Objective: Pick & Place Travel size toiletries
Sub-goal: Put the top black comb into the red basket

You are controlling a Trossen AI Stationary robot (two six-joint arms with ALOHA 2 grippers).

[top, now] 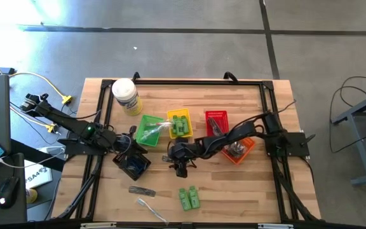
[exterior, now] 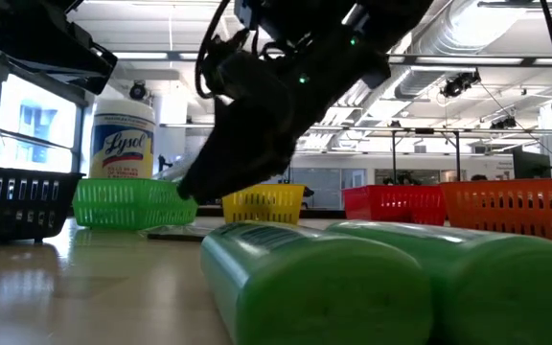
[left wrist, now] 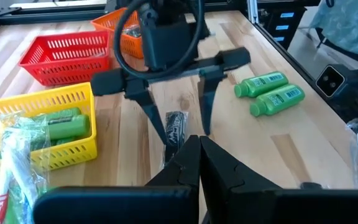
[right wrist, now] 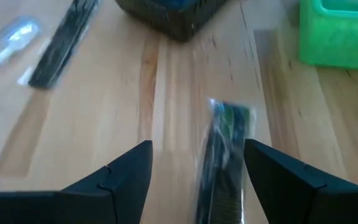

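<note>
Plainly "Lysol" on white jar [exterior: 123,142] (right tool [left wrist: 178,124] wide over black sachet [left wrist: 176,126]).

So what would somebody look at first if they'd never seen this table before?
Probably the row of bright baskets across the middle of the table: green, yellow, red and orange. Just in front of them the right end effector hangs open over a slim black packet lying on the wood. Two green bottles lie side by side near the front edge, and a big white jar stands at the back left.
</note>
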